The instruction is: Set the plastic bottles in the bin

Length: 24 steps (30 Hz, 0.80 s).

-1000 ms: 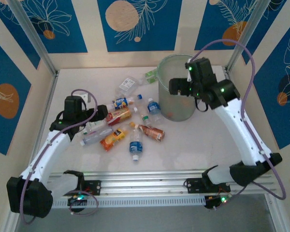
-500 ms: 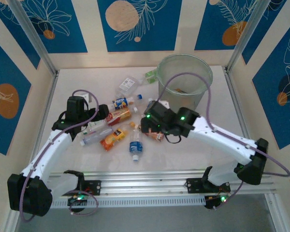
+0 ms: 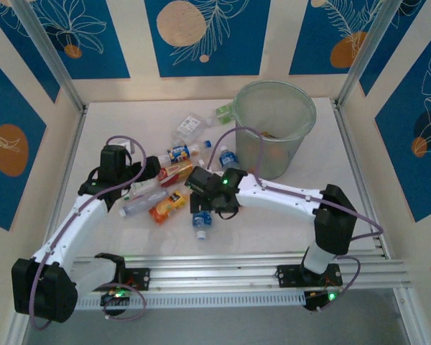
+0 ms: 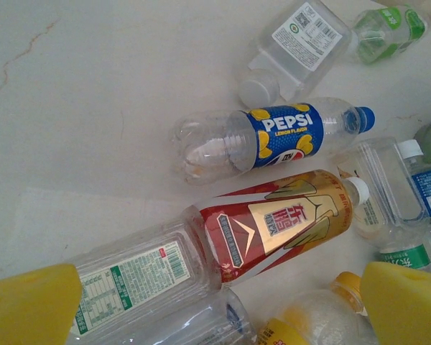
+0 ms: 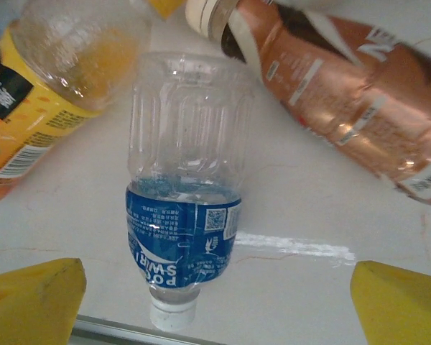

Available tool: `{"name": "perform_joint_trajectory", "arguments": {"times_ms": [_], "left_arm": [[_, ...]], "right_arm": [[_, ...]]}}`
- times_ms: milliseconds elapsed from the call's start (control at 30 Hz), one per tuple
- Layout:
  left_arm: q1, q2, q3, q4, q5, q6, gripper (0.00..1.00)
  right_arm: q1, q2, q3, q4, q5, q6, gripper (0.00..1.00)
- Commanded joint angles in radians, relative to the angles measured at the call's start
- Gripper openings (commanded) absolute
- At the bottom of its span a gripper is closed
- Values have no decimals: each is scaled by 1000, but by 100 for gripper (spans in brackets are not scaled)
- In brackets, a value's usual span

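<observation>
bottles (image 3: 174,172) crowded at centre — bare table (image 3: 122,118) far left

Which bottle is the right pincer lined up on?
The clear bottle with the blue label and white cap, lying between the yellow fingers of the right pincer; the orange-labelled bottle and brown bottle lie beyond.
</observation>
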Motion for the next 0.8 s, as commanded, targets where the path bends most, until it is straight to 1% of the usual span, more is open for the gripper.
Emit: {"name": "perform_joint_trajectory", "arguments": {"times_ms": [0,133,233,333,500,767], "left_arm": [[-9,-16,-10,20,-23,-8,100],[-10,-10,-8,23,-23,-11,99],[-10,-7,-10,29,-18,-9,99],[-10,-3,-4,25,-17,0,99],[-10,-9,-5,25,-21,6,99],[-11,-7,-9,28,-21,9,100]], "right_arm": [[6,45,-11,49,-69,-11,95],[-12,109,-15,83,-114,-42,92],[-32,144,-28,131,-153,-63,88],[-40,178,-15,136,-170,-78,87],[-52,235,28,101,-170,-81,85],[-69,277,36,96,-149,-77,83]]}}
